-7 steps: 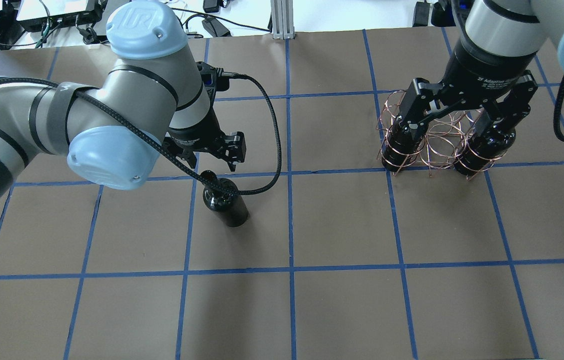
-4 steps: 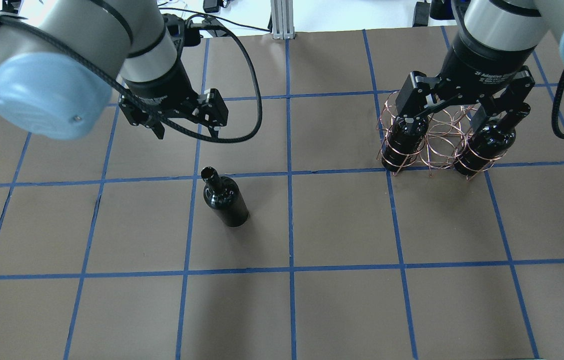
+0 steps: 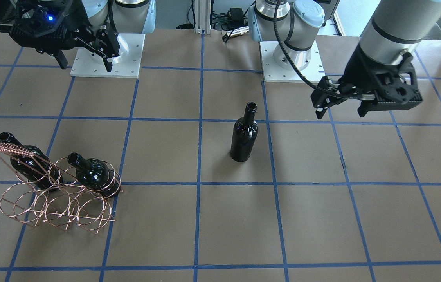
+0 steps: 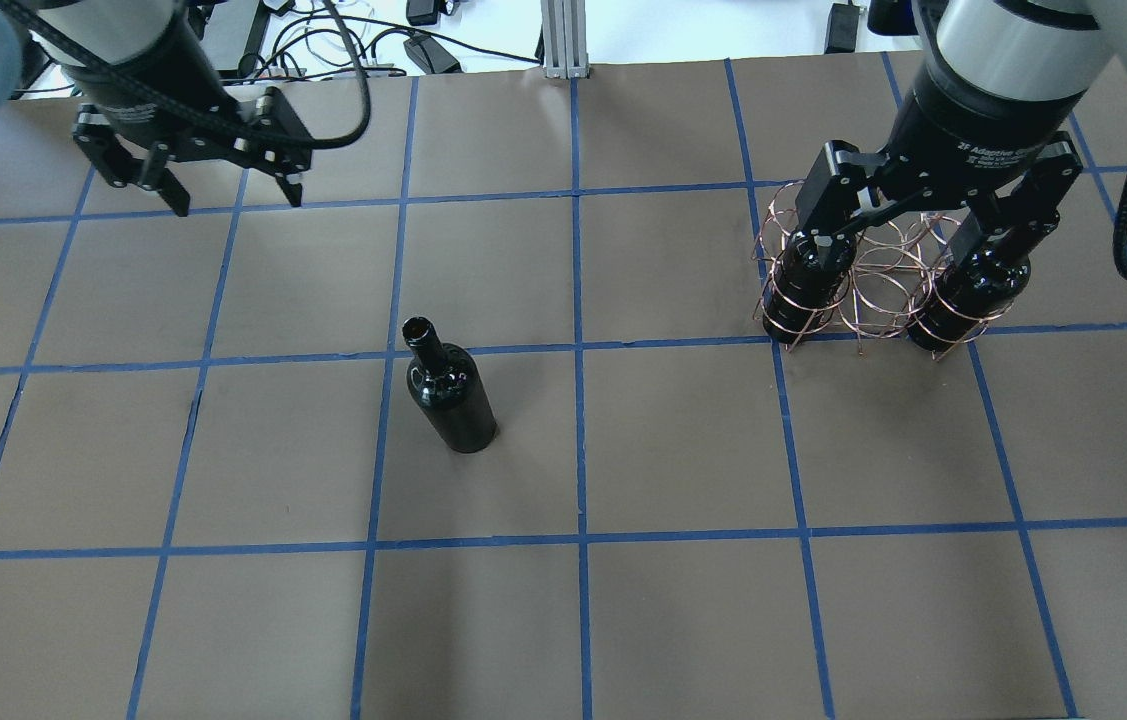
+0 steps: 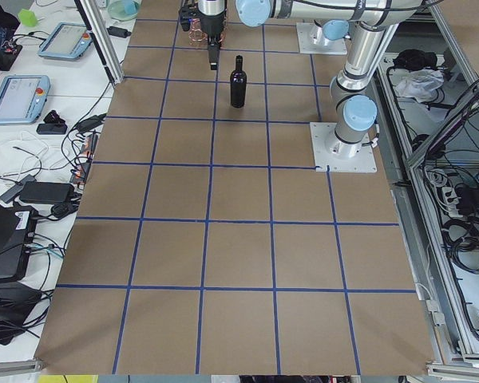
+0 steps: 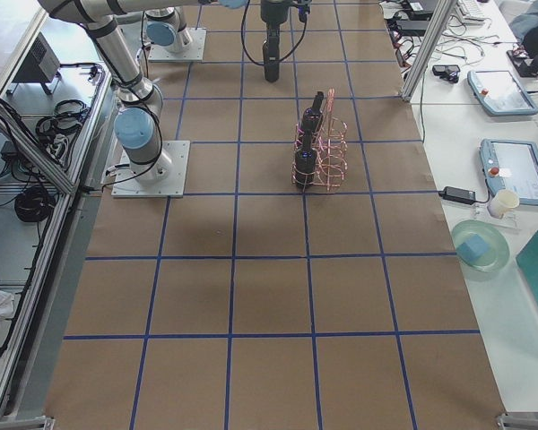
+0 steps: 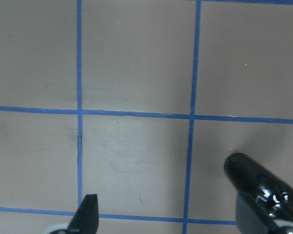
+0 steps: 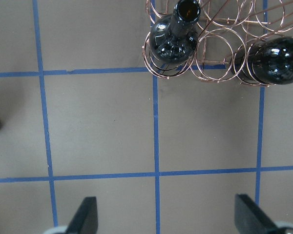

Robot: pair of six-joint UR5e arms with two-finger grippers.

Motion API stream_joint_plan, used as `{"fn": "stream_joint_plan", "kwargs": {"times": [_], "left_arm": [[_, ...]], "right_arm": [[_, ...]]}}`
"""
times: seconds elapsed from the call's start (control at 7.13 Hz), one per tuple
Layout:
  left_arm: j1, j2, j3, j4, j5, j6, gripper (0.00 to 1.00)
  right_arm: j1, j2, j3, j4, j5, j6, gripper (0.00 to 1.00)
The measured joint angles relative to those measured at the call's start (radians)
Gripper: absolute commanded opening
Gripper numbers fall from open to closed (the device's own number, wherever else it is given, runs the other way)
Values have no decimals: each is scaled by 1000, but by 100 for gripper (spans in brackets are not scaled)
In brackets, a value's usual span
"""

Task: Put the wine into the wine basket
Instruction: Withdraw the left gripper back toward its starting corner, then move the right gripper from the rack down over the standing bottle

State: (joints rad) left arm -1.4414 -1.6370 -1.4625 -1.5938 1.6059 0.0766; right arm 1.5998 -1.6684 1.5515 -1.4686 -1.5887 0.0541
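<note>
One black wine bottle [image 4: 450,398] stands upright and alone on the table, also in the front view [image 3: 244,137]; its neck [image 7: 245,171] shows at the lower right of the left wrist view. My left gripper [image 4: 235,200] is open and empty, raised far to the bottle's back left [image 3: 341,114]. The copper wire wine basket [image 4: 881,282] stands at the right [image 3: 56,205] and holds two black bottles [image 4: 803,290] [image 4: 963,290] in its outer slots. My right gripper [image 4: 908,250] hangs open and empty high above the basket [image 8: 219,48].
The table is brown paper with a blue tape grid [image 4: 578,350]. The arm bases [image 3: 105,55] sit at the robot's edge. Cables and devices [image 4: 423,40] lie beyond the far edge. The basket's middle slot [image 3: 62,196] holds nothing.
My left gripper, which hung open right at the bottle's mouth, has risen and moved away to the back left. The bottle stays upright. The right gripper has hardly moved.
</note>
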Motion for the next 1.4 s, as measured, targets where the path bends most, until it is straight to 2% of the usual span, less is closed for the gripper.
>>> {"fn": "stream_joint_plan", "kwargs": {"times": [0.7, 1.12, 1.4], "left_arm": [[209, -6, -10, 19, 25, 186, 100], [245, 3, -14, 12, 25, 208, 100], [246, -3, -16, 19, 22, 210, 100]], "right_arm": [[33, 15, 5, -45, 69, 33, 100], [260, 135, -38, -150, 74, 283, 100], [412, 270, -163, -185, 73, 512, 100]]}}
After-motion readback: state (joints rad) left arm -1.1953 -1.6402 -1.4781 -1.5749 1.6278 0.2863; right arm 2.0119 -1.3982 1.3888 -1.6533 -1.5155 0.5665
